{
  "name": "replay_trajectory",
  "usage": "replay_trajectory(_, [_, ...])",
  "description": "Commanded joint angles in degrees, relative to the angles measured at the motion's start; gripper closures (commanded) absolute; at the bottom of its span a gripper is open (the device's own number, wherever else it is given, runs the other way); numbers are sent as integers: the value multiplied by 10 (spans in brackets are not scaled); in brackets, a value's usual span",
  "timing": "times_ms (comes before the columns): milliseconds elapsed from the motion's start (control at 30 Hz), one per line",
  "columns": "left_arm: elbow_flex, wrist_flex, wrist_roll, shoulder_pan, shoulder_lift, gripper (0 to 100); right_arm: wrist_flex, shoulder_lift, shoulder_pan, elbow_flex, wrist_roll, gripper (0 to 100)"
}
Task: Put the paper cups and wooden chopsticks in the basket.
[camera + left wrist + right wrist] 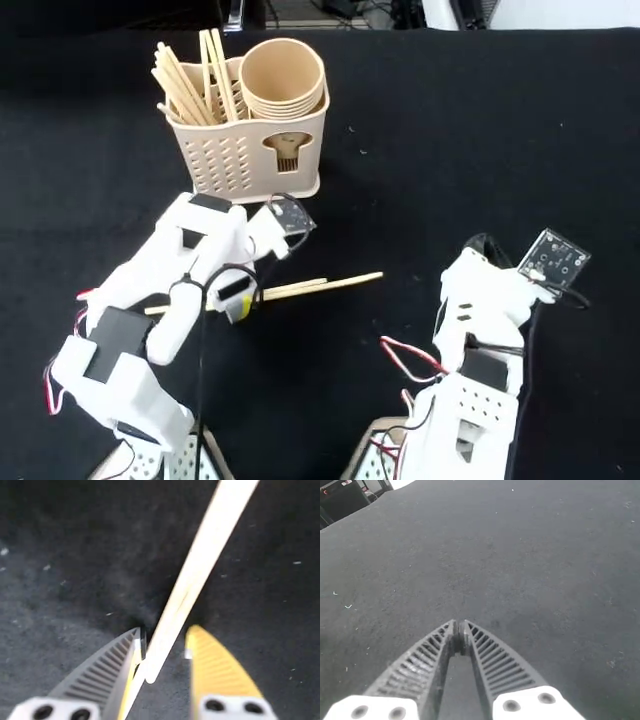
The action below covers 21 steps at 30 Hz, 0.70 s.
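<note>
Left claw (165,632) has its jaws apart and straddles the chopstick (200,565), whose long axis runs out between them; right claw (459,626) is closed, well apart.

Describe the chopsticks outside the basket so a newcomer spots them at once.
Find the beige perforated plastic basket at the back of the black table. In front of it, pale wooden chopsticks lie flat at the left hand. Unlike the sticks standing upright in the basket, these rest on the table.
</note>
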Motion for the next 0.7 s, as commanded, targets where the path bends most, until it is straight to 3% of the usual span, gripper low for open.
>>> replay_trajectory(0, [0,-21,-3,22,-2,944,-12,-5,-7,-29,0,963])
replay_trajectory(267, [13,-3,-1,58,-18,959,-12,-6,-7,-29,0,963])
replay_trajectory(667, [77,63,-4,67,-188,961,-12,-7,-7,-29,0,963])
